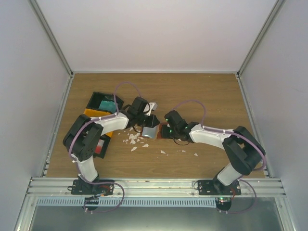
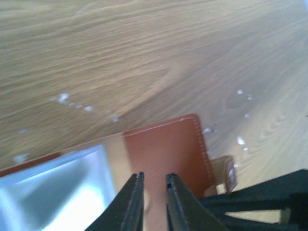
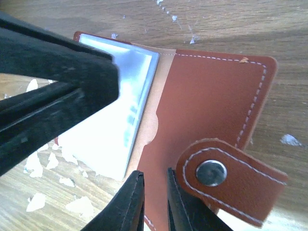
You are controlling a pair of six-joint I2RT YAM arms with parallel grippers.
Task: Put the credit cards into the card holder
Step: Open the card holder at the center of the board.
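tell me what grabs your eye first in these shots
Mid-table, an open reddish-brown leather card holder lies with its snap strap flipped outward. A pale blue plastic card sits at its pocket mouth, partly under the left end effector, while the right end effector is over the holder's right half. White scraps litter the wooden table, and a black-and-orange tray lies at the back left.
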